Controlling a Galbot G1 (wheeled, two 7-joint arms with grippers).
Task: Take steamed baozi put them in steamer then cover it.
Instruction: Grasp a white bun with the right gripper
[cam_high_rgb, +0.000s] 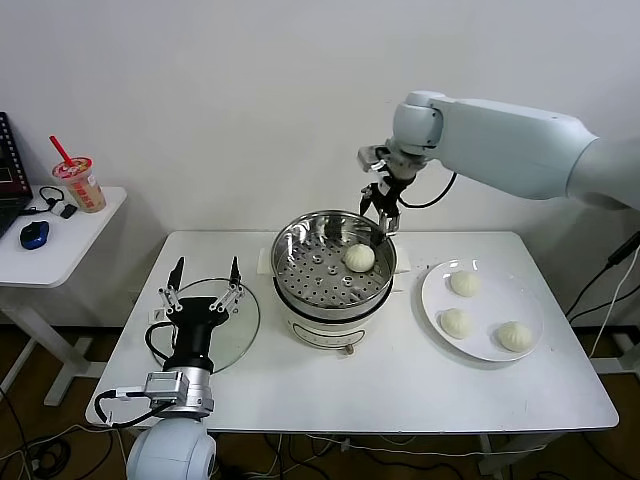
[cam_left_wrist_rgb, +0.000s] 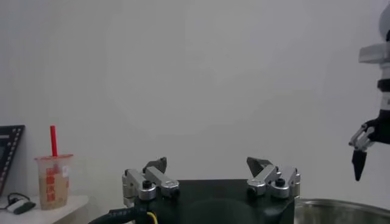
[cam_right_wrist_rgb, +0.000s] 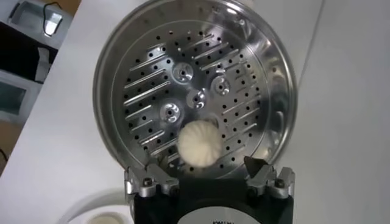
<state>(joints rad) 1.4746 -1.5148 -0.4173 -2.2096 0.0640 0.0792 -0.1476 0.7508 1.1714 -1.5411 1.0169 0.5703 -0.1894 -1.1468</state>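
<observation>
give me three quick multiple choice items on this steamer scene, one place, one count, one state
1. Where is the glass lid?
A. on the steamer
B. on the table by the left claw
C. on the plate

2. How many baozi lie on the plate?
A. one
B. three
C. four

3. How does the right claw stand?
A. open and empty
B. shut on a bun
C. shut on the lid

Key: 1 B, the lid lies flat under the left claw. 2 B, three are there; a fourth baozi sits in the steamer. 3 A, the right claw hangs open over the steamer.

Round shiny stainless-steel steamer, uncovered, mid-table; one small white domed baozi on perforated tray; three white baozi right, on plate.
</observation>
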